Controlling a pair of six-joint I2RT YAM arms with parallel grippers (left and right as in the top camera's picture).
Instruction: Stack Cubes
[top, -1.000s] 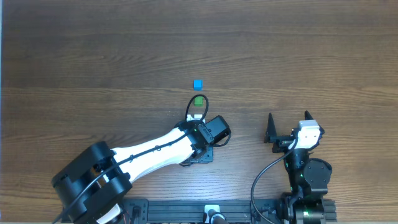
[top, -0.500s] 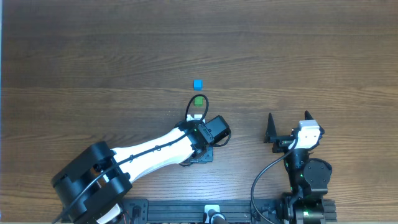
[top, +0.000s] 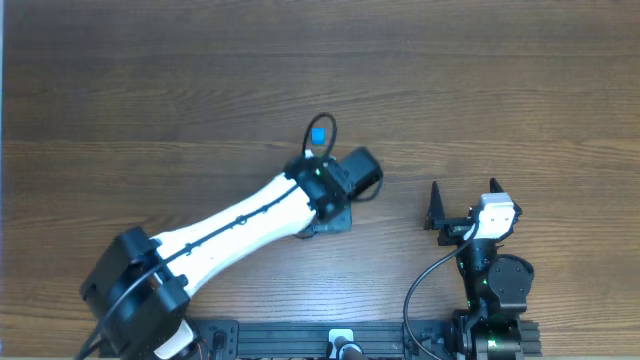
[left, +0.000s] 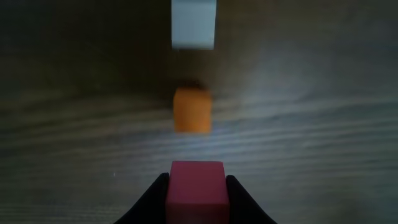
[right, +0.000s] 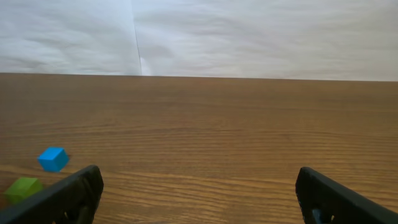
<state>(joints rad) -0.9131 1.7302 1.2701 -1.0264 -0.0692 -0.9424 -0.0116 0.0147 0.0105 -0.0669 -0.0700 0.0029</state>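
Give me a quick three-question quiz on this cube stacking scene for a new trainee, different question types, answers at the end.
1. True or false: the right gripper is shut on something.
2. What sits between the fingers of the left gripper? A) a cube B) nothing C) a cable
3. Fill in: on the table, the blue cube and the green cube lie ____, not touching.
Key: 1 false, it is open and empty. 2 A. 3 apart.
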